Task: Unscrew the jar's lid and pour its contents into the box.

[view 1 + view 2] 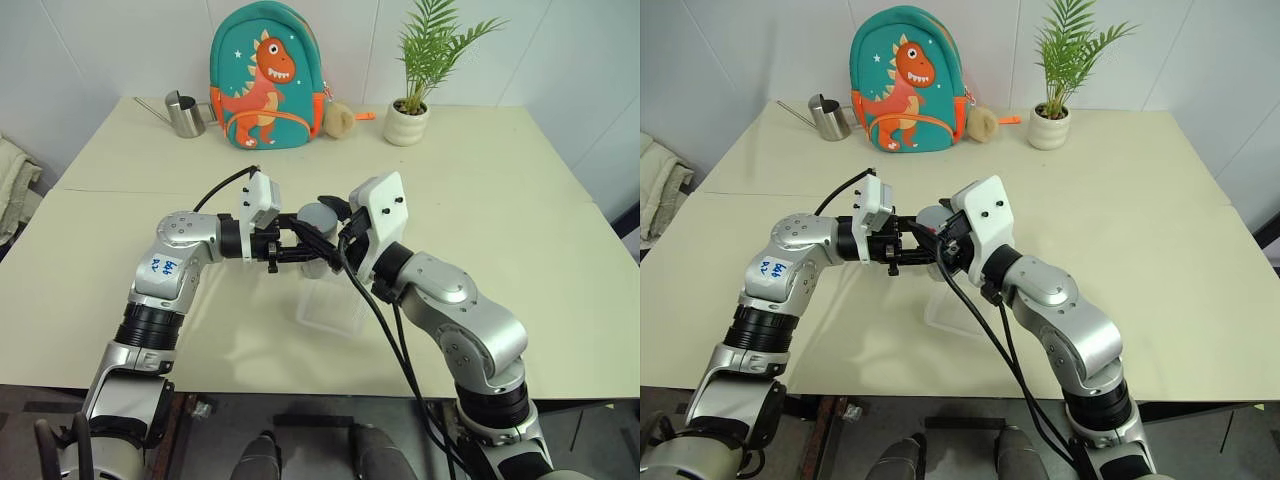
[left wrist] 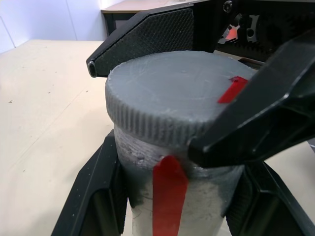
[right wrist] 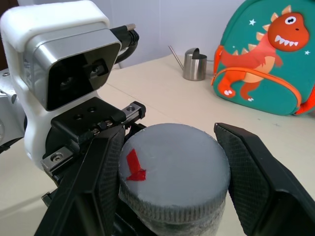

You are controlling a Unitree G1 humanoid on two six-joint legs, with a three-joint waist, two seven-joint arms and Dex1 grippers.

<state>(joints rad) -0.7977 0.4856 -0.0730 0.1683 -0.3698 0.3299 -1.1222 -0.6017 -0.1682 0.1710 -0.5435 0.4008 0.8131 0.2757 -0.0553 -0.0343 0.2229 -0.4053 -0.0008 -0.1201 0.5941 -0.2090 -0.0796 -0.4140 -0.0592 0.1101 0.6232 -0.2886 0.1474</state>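
Left eye view: the left gripper (image 1: 300, 245) holds the jar (image 1: 318, 240) by its body above the table (image 1: 520, 200), over the clear box (image 1: 333, 303); the right gripper (image 1: 335, 222) meets it from the right at the lid (image 1: 318, 214).

Right eye view: same arrangement; a dinosaur backpack (image 1: 908, 80), watering can (image 1: 826, 116) and potted plant (image 1: 1055, 112) stand at the far edge.

Left wrist view: own fingers (image 2: 96, 189) clamp the jar below the lid, still screwed on.

Right wrist view: fingers (image 3: 258, 179) flank the lid's rim, both pads touching; this gripper reads as just clenched.

Step in hand: unscrewing. Next move calls for twisting the lid while the left grip stays firm.
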